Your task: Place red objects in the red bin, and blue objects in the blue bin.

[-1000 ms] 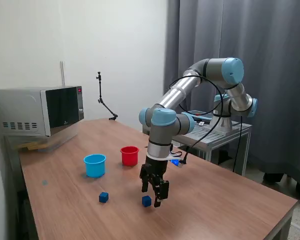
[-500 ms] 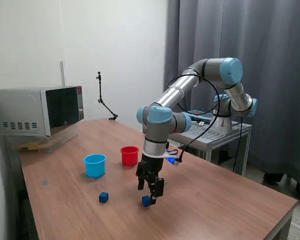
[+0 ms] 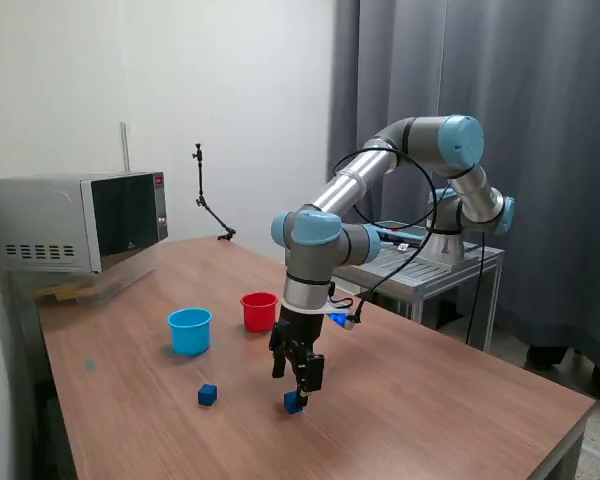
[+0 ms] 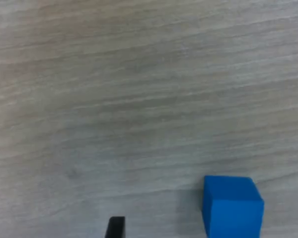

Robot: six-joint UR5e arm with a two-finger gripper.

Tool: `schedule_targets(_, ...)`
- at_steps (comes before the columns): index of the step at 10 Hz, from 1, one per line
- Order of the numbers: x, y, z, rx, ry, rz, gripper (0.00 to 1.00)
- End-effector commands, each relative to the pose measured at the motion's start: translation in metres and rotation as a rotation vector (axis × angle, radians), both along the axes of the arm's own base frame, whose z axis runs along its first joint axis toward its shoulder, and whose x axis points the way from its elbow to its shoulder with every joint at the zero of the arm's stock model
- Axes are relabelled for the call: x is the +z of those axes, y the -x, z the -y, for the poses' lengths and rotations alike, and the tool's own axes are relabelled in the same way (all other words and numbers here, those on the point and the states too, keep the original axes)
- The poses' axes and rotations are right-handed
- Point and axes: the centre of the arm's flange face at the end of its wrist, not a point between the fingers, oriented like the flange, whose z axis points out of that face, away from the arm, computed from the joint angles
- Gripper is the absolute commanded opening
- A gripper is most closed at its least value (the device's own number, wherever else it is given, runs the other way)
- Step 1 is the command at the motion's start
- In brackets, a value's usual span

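The black two-finger gripper [image 3: 295, 378] is hanging low over the brown wooden table [image 3: 460, 400], its jaws standing apart and holding nothing. Taking the small light blue plastic cup [image 3: 189, 330] as the landmark: the small red plastic cup [image 3: 259, 311] is standing just beside it, toward the exterior view's right. One tiny dark blue cube [image 3: 208, 395] is lying on the wood near the blue cup, on its camera side. A second tiny dark blue cube [image 3: 294, 402] is lying farther from the blue cup, toward the exterior view's right, directly under the gripper. In the wrist view this cube [image 4: 232, 206] is sitting between the two dark finger tips, nearer one of them, apparently not yet touched. No red cubes are showing on the table.

The cube is looking rigid, light and smooth-faced; it will likely shift easily if nudged. The fingers should be closing squarely on two opposite flat faces, centred, not on its corners.
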Motion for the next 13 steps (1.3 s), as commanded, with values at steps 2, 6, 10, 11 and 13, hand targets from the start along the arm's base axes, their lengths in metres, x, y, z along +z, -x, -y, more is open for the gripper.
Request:
schedule_targets(2,-0.001,-0.003,0.006,0.007,0.001,0.005,1.0)
schedule_targets(6,0.0,-0.005,0.014,0.019,0.008,0.004,1.0)
schedule_targets(10,-0.002,-0.006,0.016,0.021,0.011,0.008,1.0)
schedule_targets(11,-0.005,-0.006,0.016,0.02,0.011,0.011,1.0)
schedule_targets(13,-0.007,-0.006,0.016,0.02,0.01,0.012,1.0)
